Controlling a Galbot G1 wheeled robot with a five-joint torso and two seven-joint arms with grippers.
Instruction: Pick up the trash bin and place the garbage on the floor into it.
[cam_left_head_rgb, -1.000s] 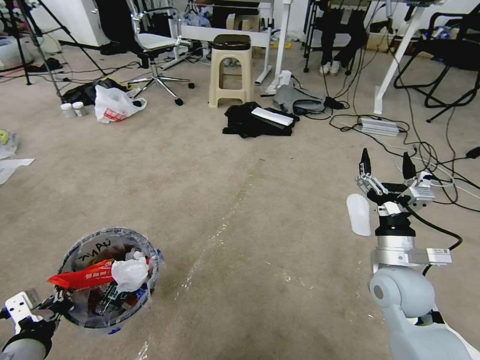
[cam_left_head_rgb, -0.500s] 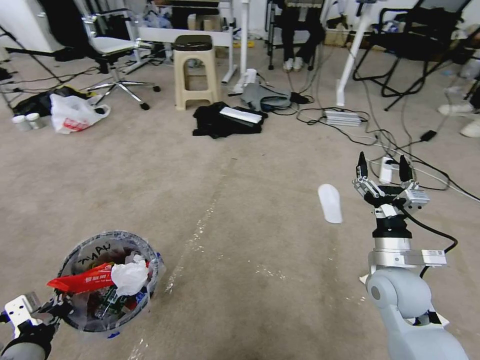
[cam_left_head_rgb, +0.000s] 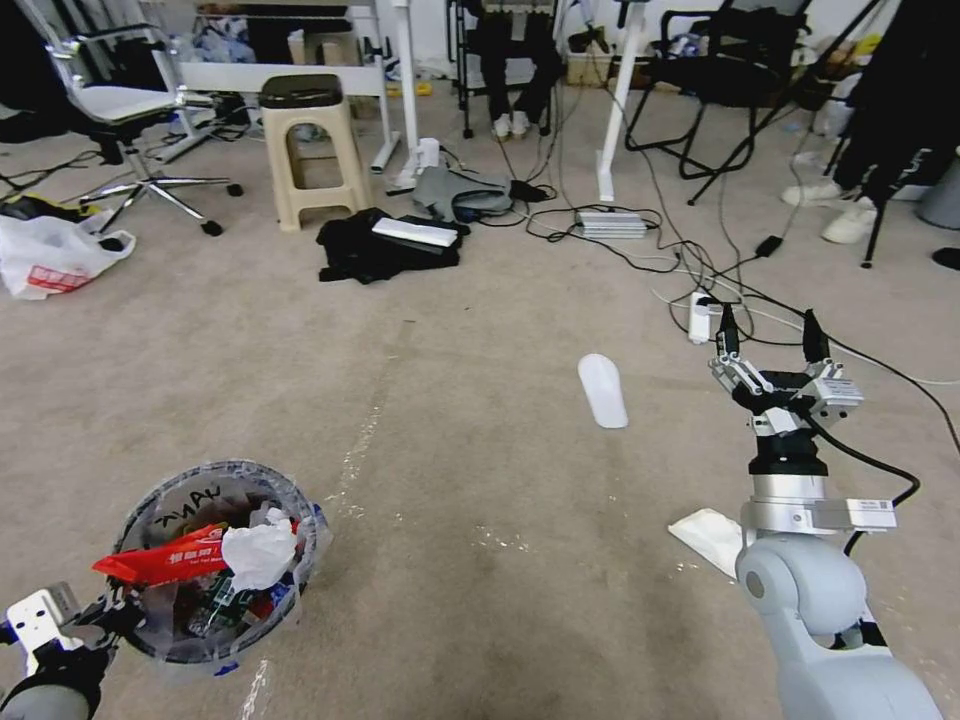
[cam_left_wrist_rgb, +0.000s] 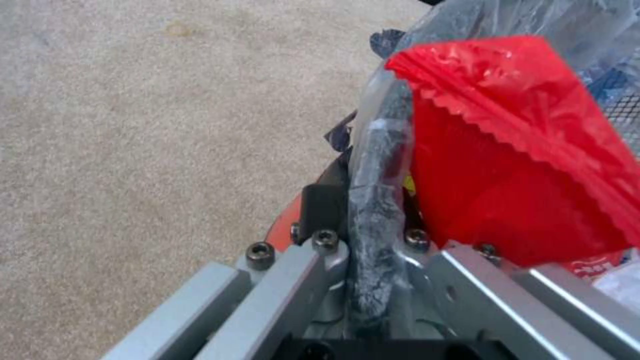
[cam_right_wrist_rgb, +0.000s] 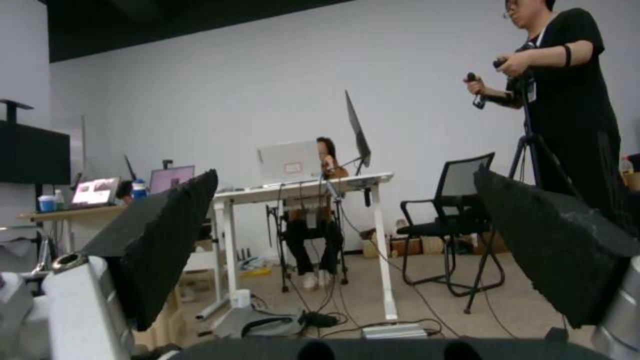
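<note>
Beige carpet floor (cam_left_head_rgb: 480, 400) strewn with cables (cam_left_head_rgb: 700, 270), chairs (cam_left_head_rgb: 110, 110) behind.

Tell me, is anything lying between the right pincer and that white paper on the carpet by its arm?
Nothing visible does. The right pincer hangs open above bare floor; the white paper lies beside that arm, apart from the cables. The left pincer grips the trash bin.
</note>
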